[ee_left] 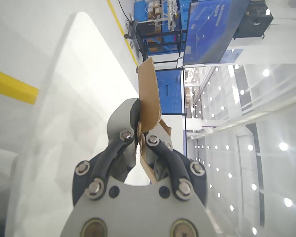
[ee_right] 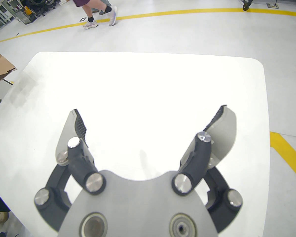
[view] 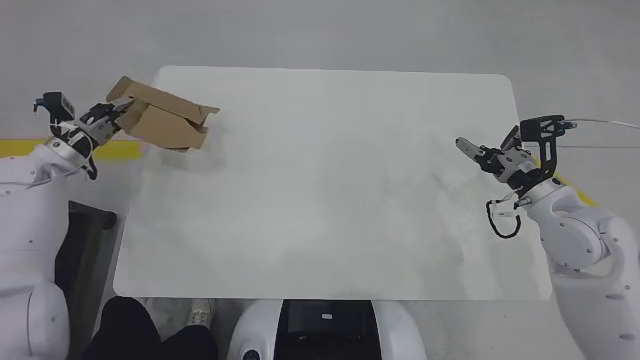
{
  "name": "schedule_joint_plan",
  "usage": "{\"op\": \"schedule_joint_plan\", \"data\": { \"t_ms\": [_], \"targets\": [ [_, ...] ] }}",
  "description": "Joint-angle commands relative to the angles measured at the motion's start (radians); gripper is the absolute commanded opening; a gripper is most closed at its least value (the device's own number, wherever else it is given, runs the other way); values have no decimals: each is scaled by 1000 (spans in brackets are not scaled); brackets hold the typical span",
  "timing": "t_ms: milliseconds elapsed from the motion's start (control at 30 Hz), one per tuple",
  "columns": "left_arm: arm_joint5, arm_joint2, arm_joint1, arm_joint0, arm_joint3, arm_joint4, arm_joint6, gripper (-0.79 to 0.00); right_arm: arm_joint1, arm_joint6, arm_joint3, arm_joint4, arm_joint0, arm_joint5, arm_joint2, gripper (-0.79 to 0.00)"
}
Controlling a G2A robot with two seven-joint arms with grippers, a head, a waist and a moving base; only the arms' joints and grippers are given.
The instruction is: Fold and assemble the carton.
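The white table [view: 330,190] is the largest thing here. It spreads out ahead of and beneath the right pincer [view: 470,148], and only its far left corner lies near the left pincer [view: 120,110].

The carton [view: 165,118] is brown corrugated cardboard, part-folded, with its flaps loose and not yet squared into a box. One end sits in the left pincer's grip. From there it runs out past the pincer's tips, over the table's far left corner and toward the table's middle. From above it looks raised at the gripped end, though whether its other end rests on the table is hard to tell. It is well apart from the right pincer, at the opposite side of the table. The right wrist view catches a corner of the carton [ee_right: 0,65] off beyond the table [ee_right: 143,87].

In its own wrist view the left pincer [ee_left: 144,122] is clamped on an edge of the carton [ee_left: 149,94], the cardboard standing up between its fingers [ee_left: 128,114] with the table [ee_left: 71,87] off to one side.

The right pincer [ee_right: 150,114] has its fingers [ee_right: 77,124] spread wide apart, with nothing between them. It sits over the table's right edge, pointing in toward the middle.
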State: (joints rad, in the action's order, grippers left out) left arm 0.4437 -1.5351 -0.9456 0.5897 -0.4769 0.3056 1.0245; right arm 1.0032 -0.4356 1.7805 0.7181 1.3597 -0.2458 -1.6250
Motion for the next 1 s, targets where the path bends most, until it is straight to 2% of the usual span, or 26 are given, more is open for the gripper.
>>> {"op": "schedule_joint_plan", "data": {
  "t_ms": [0, 267, 533, 800, 967],
  "targets": [
    [-2, 24, -14, -14, -15, 12, 4, -785, 0, 0, 0, 0, 0, 0, 0, 0],
    [-52, 136, -74, -95, -22, 41, 20, -785, 0, 0, 0, 0, 0, 0, 0, 0],
    [-30, 253, -143, -170, -9, 47, 9, -785, 0, 0, 0, 0, 0, 0, 0, 0],
    [-6, 361, -220, -182, -38, 120, 54, -785, 0, 0, 0, 0, 0, 0, 0, 0],
    [2, 414, -259, -174, -70, 157, 58, -785, 0, 0, 0, 0, 0, 0, 0, 0]
  ]
}}
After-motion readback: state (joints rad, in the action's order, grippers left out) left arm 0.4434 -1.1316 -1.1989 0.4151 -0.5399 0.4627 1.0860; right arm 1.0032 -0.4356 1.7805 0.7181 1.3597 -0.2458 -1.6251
